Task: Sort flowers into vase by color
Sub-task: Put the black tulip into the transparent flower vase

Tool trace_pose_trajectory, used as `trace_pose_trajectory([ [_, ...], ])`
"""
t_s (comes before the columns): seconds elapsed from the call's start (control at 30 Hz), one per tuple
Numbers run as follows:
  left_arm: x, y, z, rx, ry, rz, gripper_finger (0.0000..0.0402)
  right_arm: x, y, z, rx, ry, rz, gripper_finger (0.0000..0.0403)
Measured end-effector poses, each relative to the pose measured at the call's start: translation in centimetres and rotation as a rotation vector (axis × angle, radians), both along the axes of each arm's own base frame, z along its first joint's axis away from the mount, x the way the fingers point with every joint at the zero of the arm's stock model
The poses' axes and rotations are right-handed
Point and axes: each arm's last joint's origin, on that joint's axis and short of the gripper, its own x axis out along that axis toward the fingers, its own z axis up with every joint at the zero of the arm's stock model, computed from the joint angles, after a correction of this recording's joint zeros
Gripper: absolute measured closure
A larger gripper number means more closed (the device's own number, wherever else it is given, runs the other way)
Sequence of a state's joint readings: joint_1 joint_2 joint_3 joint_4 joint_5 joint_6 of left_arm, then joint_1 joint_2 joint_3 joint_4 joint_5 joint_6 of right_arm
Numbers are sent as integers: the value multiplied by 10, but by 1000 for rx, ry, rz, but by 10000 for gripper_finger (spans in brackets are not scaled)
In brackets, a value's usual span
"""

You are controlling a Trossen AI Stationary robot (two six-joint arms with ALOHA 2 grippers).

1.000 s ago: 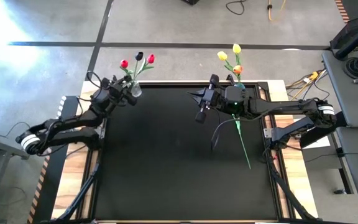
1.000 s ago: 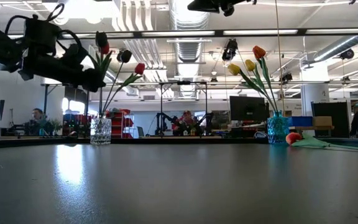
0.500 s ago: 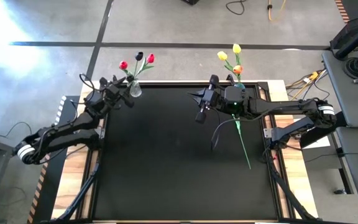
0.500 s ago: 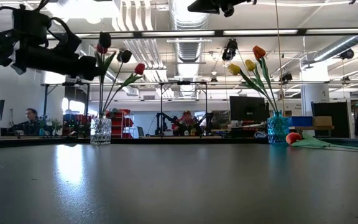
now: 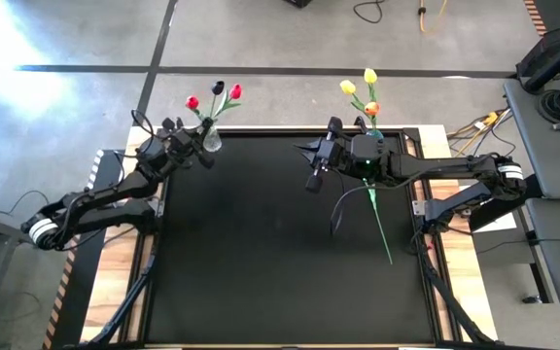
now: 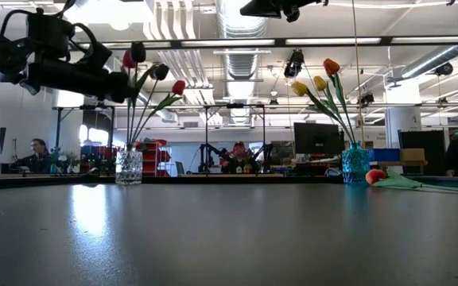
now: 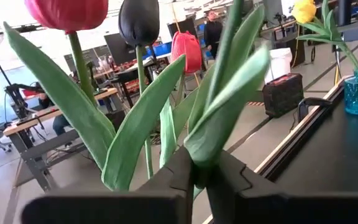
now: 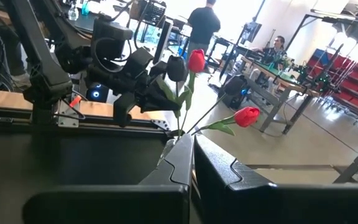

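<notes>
A clear vase (image 5: 211, 142) at the table's far left holds two red tulips (image 5: 193, 100) and two near-black ones (image 5: 219, 87). My left gripper (image 5: 199, 148) stands level among their leaves, above the vase, shut on one leafy stem. A blue vase (image 5: 374, 133) at the far right holds two yellow tulips (image 5: 369, 75) and an orange one (image 5: 371, 108). One more tulip (image 5: 377, 219) lies flat on the table near the blue vase, its head (image 6: 376, 175) next to it. My right gripper (image 5: 311, 182) hangs shut and empty, high over the table's far middle. My left gripper pinches a green, leafy tulip stem (image 7: 210, 140) between its two fingertips (image 7: 179, 174). The fingers come level from the table's left and near side. The stem rises upright out of the pinch, and its lower end stays in the clear vase (image 6: 129, 167).
The black table top (image 5: 261, 272) is bare in the middle and near part. Behind the far edge lies open floor, with people and desks farther back in the room. A side table with cables (image 5: 552, 107) stands off to the right.
My left gripper has risen a little beside the tulips in the clear vase and is shut on a tulip's stem. The tulip heads have shifted slightly. My right arm has kept still.
</notes>
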State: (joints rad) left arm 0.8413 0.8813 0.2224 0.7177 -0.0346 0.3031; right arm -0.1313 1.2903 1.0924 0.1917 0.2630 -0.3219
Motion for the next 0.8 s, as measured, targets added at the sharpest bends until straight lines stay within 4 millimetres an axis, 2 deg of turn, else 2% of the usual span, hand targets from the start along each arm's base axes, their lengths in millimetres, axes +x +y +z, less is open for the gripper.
trace_pose_trajectory([
  [0.57, 2, 8, -12, -83, 8, 116, 400, 0, 0, 0, 0, 0, 0, 393],
  [0.67, 2, 9, -9, -81, -16, 160, 390, 0, 0, 0, 0, 1, 0, 393],
  [0.8, 0, 8, -7, -74, -12, 166, 356, 0, 0, 0, 0, 0, 0, 393],
])
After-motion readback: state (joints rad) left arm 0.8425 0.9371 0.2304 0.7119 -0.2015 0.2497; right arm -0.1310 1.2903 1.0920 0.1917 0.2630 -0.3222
